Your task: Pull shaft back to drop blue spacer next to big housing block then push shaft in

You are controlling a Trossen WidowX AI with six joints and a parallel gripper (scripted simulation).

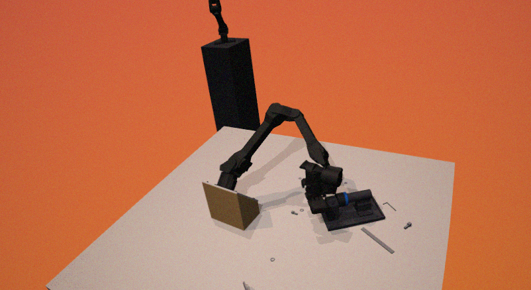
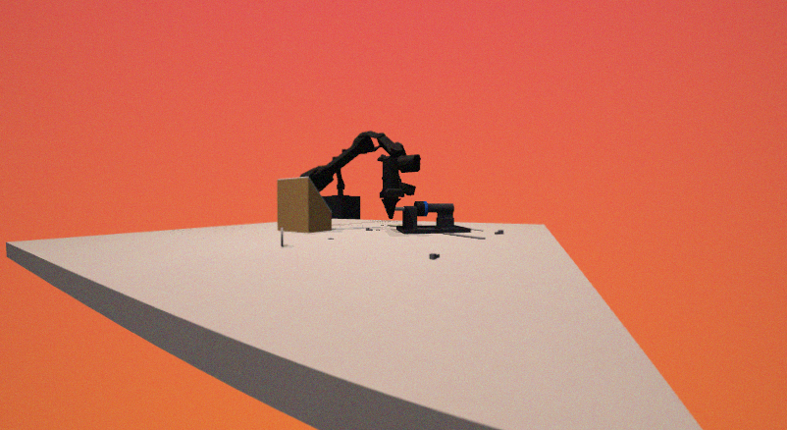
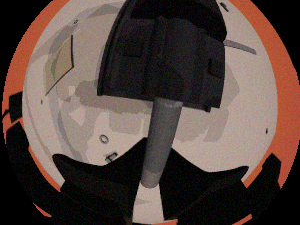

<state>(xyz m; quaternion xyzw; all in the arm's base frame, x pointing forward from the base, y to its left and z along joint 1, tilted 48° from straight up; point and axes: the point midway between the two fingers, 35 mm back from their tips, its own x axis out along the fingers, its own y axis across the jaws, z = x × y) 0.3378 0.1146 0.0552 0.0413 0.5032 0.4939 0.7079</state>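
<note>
The dark fixture has a base plate, a near block and the big housing block. The blue spacer is up on the shaft line, against the housing's near side, with dark spacers or a collar beside it. No spacer is visible on the table. The grey shaft sticks out of the near block toward me. My gripper is shut on its outer end. How far the shaft reaches inside the housing is hidden.
A tan wedge-shaped box stands by the arm's base. A flat grey bar, a bolt, a hex key and a small ring lie around the fixture. A black pedestal stands behind the table.
</note>
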